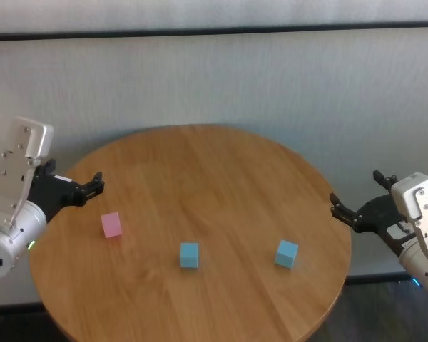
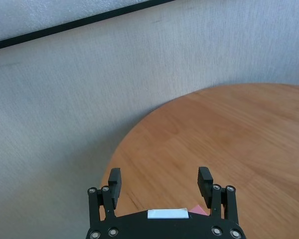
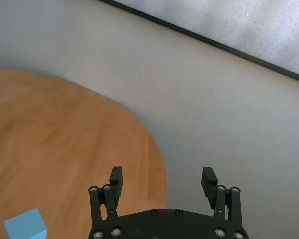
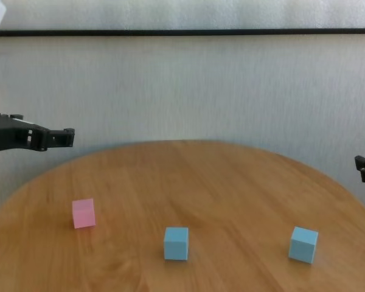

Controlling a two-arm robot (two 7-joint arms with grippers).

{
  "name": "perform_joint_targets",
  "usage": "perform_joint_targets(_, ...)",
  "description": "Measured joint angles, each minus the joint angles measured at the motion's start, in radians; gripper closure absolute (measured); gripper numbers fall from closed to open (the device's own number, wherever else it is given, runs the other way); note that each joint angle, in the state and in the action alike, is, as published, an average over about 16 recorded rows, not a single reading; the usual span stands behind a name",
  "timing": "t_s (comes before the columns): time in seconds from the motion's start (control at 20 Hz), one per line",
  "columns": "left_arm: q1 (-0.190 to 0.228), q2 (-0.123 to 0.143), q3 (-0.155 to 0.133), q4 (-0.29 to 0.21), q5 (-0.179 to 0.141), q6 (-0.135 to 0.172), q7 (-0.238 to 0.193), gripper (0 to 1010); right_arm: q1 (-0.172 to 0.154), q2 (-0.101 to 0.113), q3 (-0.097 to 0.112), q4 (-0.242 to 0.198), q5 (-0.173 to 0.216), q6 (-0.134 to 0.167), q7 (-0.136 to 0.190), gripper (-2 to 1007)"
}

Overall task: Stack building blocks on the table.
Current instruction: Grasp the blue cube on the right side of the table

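Three cubes lie apart on the round wooden table [image 1: 200, 171]. The pink cube [image 1: 112, 225] is at the left, one light blue cube [image 1: 189, 255] in the middle and one light blue cube [image 1: 287, 254] at the right. My left gripper [image 1: 98, 182] is open and empty, above the table's left edge, behind and to the left of the pink cube. My right gripper [image 1: 354, 191] is open and empty, just off the table's right edge. The right wrist view shows the right blue cube [image 3: 26, 228] beside the open fingers [image 3: 115, 179].
A grey wall [image 1: 221, 78] stands close behind the table. The table's rim [image 4: 188, 143] curves round at the back. Nothing but the three cubes lies on the wood.
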Motion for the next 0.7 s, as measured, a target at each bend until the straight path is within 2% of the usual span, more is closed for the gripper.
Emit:
perform_joint_targets(0.15, 0.0, 0.002, 0.002, -0.003, -0.002, 0.002, -0.003, 7, 0.004, -0.004, -0.004, -0.002, 0.021, 0.02, 0.042, 4)
perform_joint_targets(0.3, 0.001, 0.004, 0.003, -0.004, -0.004, 0.004, -0.006, 7, 0.01, -0.01, -0.008, -0.004, 0.05, 0.047, 0.1, 4)
perform_joint_targets(0.7, 0.002, 0.007, 0.005, -0.007, -0.007, 0.007, -0.01, 7, 0.036, -0.018, -0.022, -0.001, 0.138, 0.124, 0.293, 4)
